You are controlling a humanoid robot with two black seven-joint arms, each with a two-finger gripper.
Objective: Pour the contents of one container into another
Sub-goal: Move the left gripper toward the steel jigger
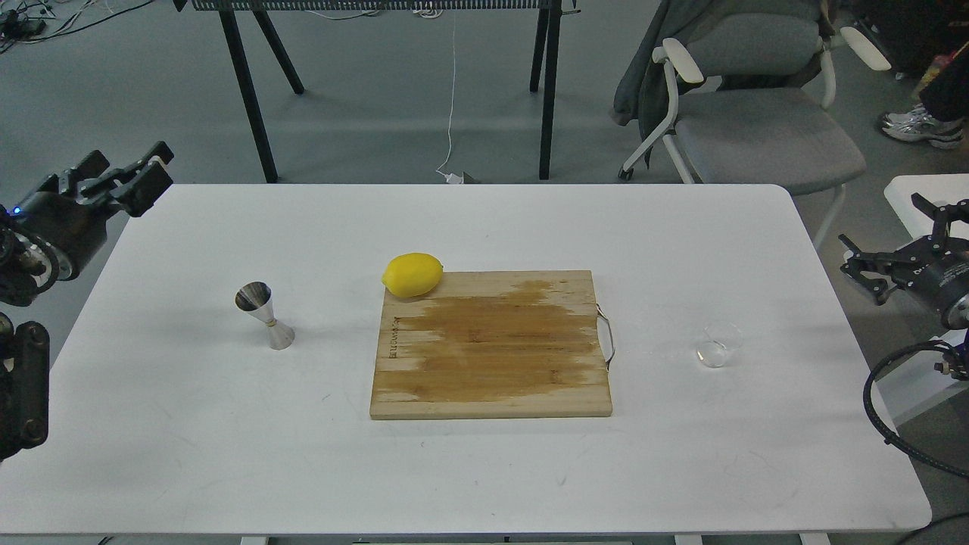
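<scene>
While neither arm has reached a container, the pouring task stands at its very start, judged from how things lie. Positions are given relative to the wooden cutting board (492, 344), the landmark at the middle of the white table (189, 454); its centre carries a broad darker patch that looks damp, and a thin metal handle sits on its right edge. Left arm: its gripper (147, 170) hangs over the table's far left corner, well to the left of and beyond the board, with its fingers parted and nothing between them. Right arm: its gripper (889, 253) hangs off the table's right edge, well to the right of the board, fingers spread wide and empty. A lemon (412, 274) lies on the board's far left corner, overhanging it. The steel jigger (264, 315), the vessel to pour from, stands upright on the table well to the left of the board, hourglass-shaped with a narrow waist, its shiny upper cone open. The glass cup (718, 344), the receiving vessel, stands upright on the table to the right of the board, nearer the right gripper; it is almost colourless, and whether it holds any liquid cannot be told. Remaining, by this reading: grasping the jigger, carrying it across to the cup, and tipping it.
</scene>
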